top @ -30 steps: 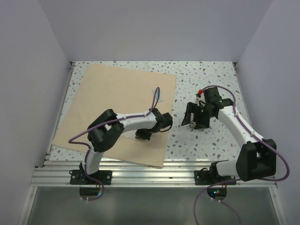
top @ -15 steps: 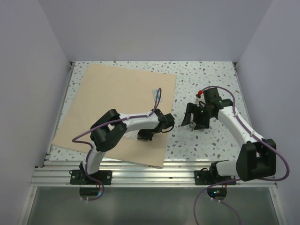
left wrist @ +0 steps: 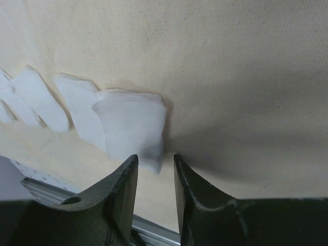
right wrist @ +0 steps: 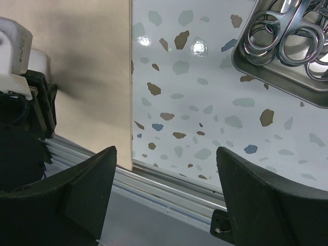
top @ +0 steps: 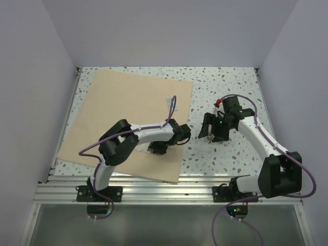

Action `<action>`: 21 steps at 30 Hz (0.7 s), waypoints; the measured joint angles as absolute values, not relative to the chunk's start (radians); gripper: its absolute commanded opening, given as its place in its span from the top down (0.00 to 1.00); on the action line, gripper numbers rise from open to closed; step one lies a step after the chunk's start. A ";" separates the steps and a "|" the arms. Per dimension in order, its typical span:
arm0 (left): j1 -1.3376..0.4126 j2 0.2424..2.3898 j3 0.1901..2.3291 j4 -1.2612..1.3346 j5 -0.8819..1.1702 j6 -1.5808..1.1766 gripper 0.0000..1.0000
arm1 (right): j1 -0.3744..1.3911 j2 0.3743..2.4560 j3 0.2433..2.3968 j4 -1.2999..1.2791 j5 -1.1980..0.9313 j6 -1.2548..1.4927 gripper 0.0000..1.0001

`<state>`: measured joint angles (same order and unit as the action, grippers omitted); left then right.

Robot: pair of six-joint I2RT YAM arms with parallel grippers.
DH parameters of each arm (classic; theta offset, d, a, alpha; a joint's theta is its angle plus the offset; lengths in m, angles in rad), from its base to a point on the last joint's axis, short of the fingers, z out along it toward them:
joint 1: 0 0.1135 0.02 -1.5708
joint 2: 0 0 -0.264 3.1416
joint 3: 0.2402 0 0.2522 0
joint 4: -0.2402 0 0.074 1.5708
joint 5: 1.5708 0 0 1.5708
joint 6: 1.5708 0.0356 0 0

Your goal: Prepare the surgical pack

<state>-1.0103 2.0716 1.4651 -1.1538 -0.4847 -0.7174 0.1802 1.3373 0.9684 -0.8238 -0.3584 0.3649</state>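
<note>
Lying on the left of the tabletop (top: 225, 82), the tan sheet (top: 123, 107) carries a row of white gauze squares (left wrist: 132, 128). At the end square, the left hand (left wrist: 155, 161) has its fingers slightly apart, gripping nothing. Over bare tabletop, the right hand (right wrist: 166, 154) gapes wide near the steel tray (right wrist: 269, 82) holding scissors (right wrist: 287, 36).
</note>
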 measured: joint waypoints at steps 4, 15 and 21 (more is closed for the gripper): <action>-1.010 2.066 1.446 -1.142 -0.487 -0.717 0.61 | 0.180 1.337 0.968 -0.824 -0.358 0.365 0.18; -1.011 2.013 1.367 -1.098 -0.508 -0.717 0.61 | 0.180 1.343 0.968 -0.823 -0.359 0.365 0.17; -1.011 2.002 1.348 -1.077 -0.512 -0.715 0.70 | 0.180 1.344 0.968 -0.823 -0.359 0.365 0.17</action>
<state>-1.0115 2.0022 1.3479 -1.0767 -0.5117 -0.7147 0.1802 1.3437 0.9680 -0.8227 -0.3588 0.3649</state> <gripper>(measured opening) 0.329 0.830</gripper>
